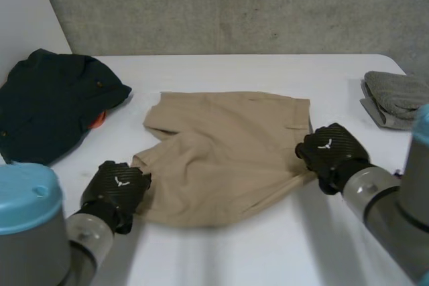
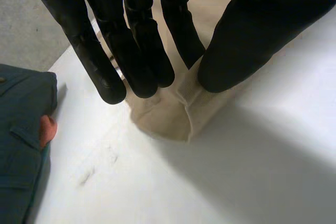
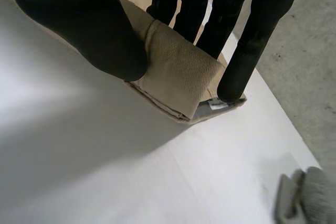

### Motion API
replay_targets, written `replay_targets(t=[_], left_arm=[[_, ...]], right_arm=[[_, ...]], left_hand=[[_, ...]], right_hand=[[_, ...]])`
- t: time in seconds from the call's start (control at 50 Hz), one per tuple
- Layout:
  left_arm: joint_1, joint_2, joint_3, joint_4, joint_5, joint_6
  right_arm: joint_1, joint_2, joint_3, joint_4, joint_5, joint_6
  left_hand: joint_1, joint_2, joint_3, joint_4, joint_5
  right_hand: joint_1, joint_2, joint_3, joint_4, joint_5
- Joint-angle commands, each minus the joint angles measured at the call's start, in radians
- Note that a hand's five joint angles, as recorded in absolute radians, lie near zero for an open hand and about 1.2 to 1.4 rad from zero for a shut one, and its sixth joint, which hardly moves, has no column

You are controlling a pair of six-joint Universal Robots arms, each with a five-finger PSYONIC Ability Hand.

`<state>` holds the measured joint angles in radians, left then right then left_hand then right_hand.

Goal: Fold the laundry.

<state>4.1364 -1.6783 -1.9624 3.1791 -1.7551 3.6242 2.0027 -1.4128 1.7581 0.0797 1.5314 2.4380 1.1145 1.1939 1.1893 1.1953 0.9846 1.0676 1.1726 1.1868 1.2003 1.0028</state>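
Tan shorts (image 1: 228,152) lie rumpled in the middle of the white table (image 1: 268,252), their near edge held up off it. My left hand (image 1: 115,189) is at their near left corner. In the left wrist view its thumb (image 2: 247,40) and straight fingers (image 2: 142,51) pinch a raised fold of the shorts (image 2: 168,119). My right hand (image 1: 332,152) is at the near right corner. There its thumb (image 3: 89,30) and fingers (image 3: 247,51) squeeze the doubled edge of the shorts (image 3: 178,77), with a small label peeking out underneath.
A dark green garment (image 1: 50,102) with an orange patch lies bunched at the table's left, close to my left hand, and appears beside that hand's fingers (image 2: 21,145). A folded grey cloth (image 1: 395,98) sits at the far right edge (image 3: 307,198). A concrete wall stands behind.
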Motion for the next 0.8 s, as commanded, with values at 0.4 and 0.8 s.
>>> replay_targets(t=[0.4,0.8], left_arm=[[-0.166,-0.164,0.216,-0.164,-0.010,0.056],[-0.131,-0.129,0.201,-0.251,-0.107,0.042]], right_arm=[[-0.094,0.012,0.032,0.146,-0.025,-0.236],[-0.087,0.077,0.020,0.091,-0.027,-0.134]], left_hand=[[0.282,0.202,0.207,0.201,0.237],[-0.593,-0.672,-0.667,-0.673,-0.637]], right_hand=[[0.329,0.224,0.209,0.196,0.219],[0.329,0.224,0.209,0.196,0.219]])
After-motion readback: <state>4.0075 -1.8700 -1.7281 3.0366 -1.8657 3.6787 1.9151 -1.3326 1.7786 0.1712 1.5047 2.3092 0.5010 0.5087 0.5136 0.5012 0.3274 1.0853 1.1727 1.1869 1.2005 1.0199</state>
